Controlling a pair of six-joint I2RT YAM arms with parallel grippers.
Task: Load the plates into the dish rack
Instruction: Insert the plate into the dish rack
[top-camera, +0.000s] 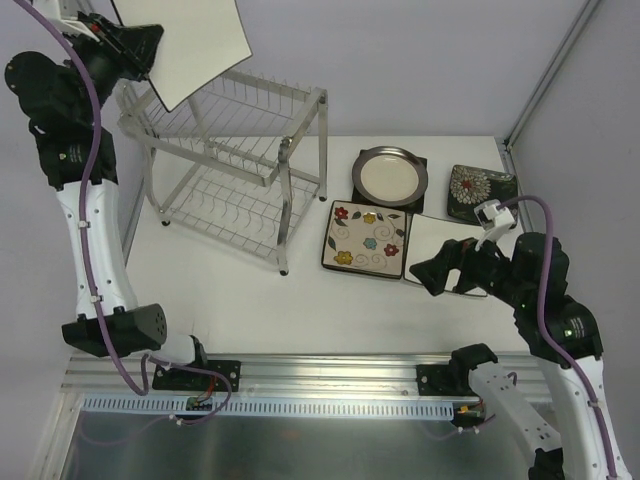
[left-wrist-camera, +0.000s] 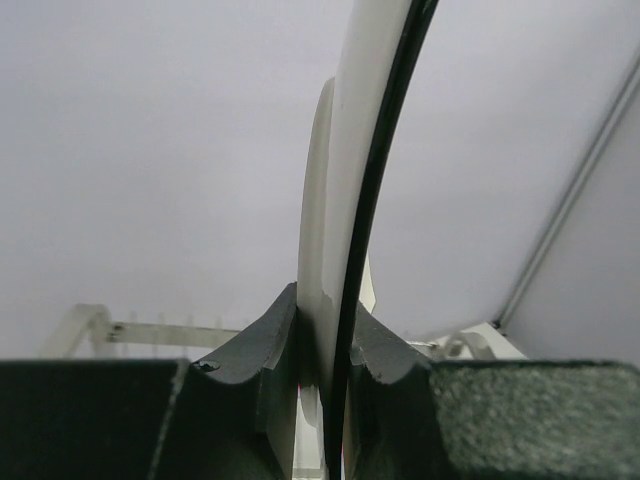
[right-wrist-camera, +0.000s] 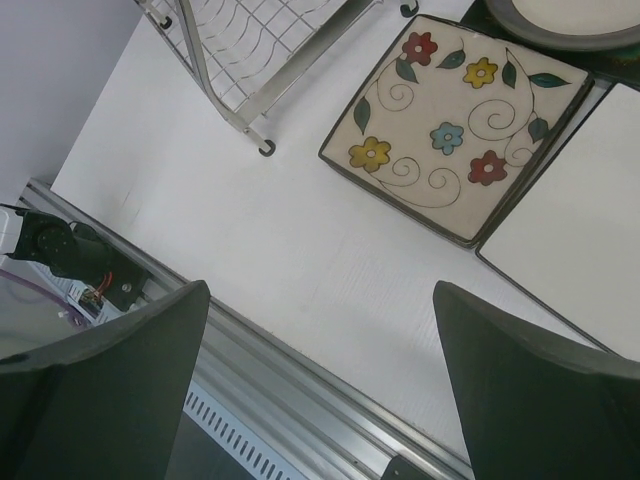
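Flowered plate (right-wrist-camera: 455, 130) (lying flat), dish rack (right-wrist-camera: 228, 100) corner near, right hand (right-wrist-camera: 320, 290) spread

The two-tier silver wire dish rack (top-camera: 240, 150) is gleaming like polished metal. The white square black-rimmed plate (top-camera: 185, 45) and the cream square flowered plate (top-camera: 366, 238) are showing smooth, glazed ceramic. The flat white table (top-camera: 300, 300) is looking matt. The left end effector (left-wrist-camera: 325, 315) is showing dark, matt plastic fingers (left-wrist-camera: 265, 350).

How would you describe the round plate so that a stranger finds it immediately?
Start at the silver wire dish rack. Right of it lie several plates; in the far row, behind the cream square plate with coloured flowers, is the round cream plate. It alone is round, grey-rimmed, resting on a dark square plate.
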